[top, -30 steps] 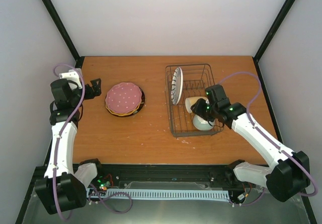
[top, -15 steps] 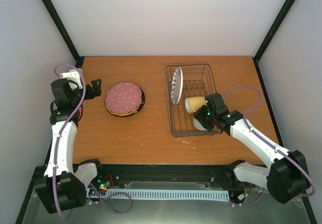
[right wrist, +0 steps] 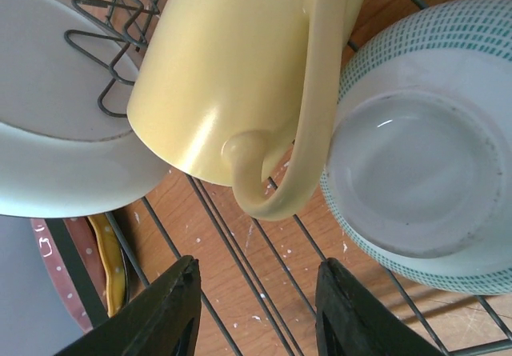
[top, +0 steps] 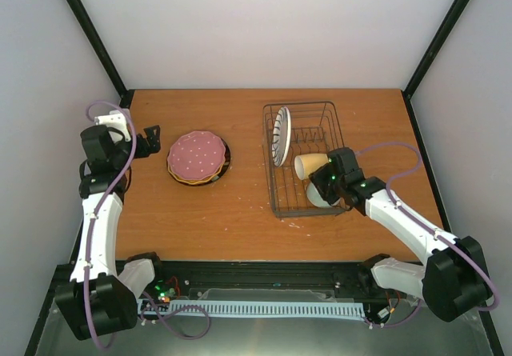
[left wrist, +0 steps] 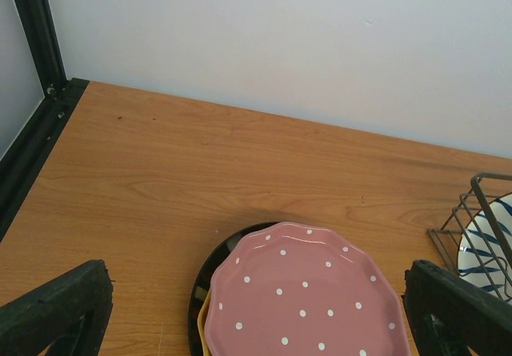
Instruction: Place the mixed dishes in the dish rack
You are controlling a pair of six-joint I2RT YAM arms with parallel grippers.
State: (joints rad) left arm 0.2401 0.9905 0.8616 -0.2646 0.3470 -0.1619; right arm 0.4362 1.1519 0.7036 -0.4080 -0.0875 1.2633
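Observation:
The dish rack point(top: 308, 112) stands at the right of the table. In it a striped plate point(top: 281, 136) stands upright, a pale yellow mug point(top: 310, 165) lies on its side, and a pale green bowl point(top: 314, 197) lies upside down at the near end. My right gripper point(top: 324, 183) hovers over the bowl, just short of the mug's handle point(right wrist: 300, 172), open with nothing between its fingers point(right wrist: 152, 312). The pink speckled plate point(top: 197, 156) lies on the orange dark-rimmed plate point(left wrist: 210, 268) left of the rack. My left gripper point(top: 152, 142) is wide open, left of that stack.
Black frame posts and white walls close in the table on three sides. The rack's far right corner holds only wire dividers. Bare wood shows between the plate stack and the rack point(left wrist: 472, 212).
My right gripper has come down a little, close to the mug, which now lies free in the rack. The left arm has not moved.

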